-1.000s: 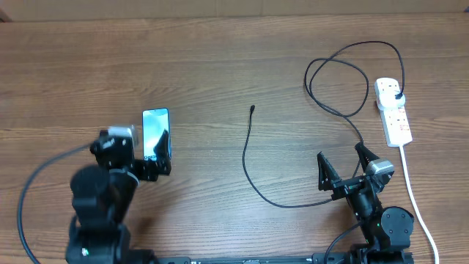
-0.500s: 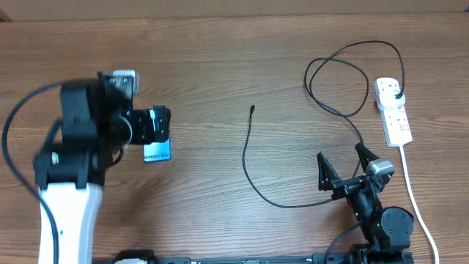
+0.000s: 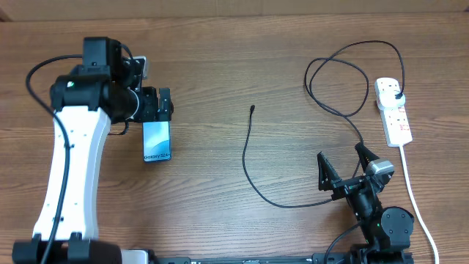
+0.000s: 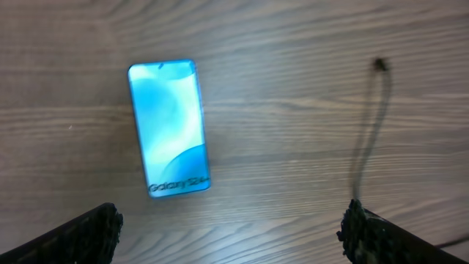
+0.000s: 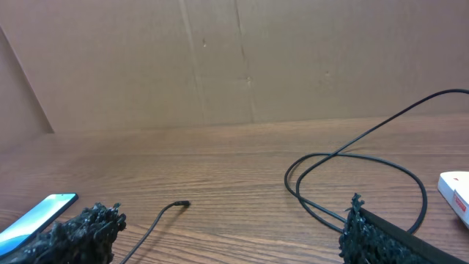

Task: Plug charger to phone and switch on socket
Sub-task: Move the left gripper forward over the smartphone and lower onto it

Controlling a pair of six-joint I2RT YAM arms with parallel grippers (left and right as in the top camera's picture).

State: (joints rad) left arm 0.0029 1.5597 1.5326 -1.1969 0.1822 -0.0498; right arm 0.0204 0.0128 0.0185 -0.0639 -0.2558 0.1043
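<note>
- Left claw (image 3: 156, 103) spread wide, empty, above the slim blue-screened phone (image 3: 157, 139) lying flat on the wooden desk (image 3: 220, 44).
- Right claw (image 3: 340, 155) likewise agape, empty, near the thin black charger cable (image 3: 245, 158).
- Cable looks limp and light; pinch just behind its small connector tip (image 3: 252, 108).
- Black plug (image 3: 396, 95) seems already seated in the white power strip (image 3: 396, 121).

Flat on the desk (image 3: 220, 59), just under the left gripper (image 3: 157, 103) and apart from it: the phone (image 3: 157, 141). Further to this gripper's right: the connector tip (image 3: 252, 108) of the charger (image 3: 246, 165). Running under the right gripper (image 3: 343, 163), then looping ahead of it: the same cable. Ahead and to its right: the socket (image 3: 393, 117), with the plug (image 3: 396, 94) in its far end.
</note>
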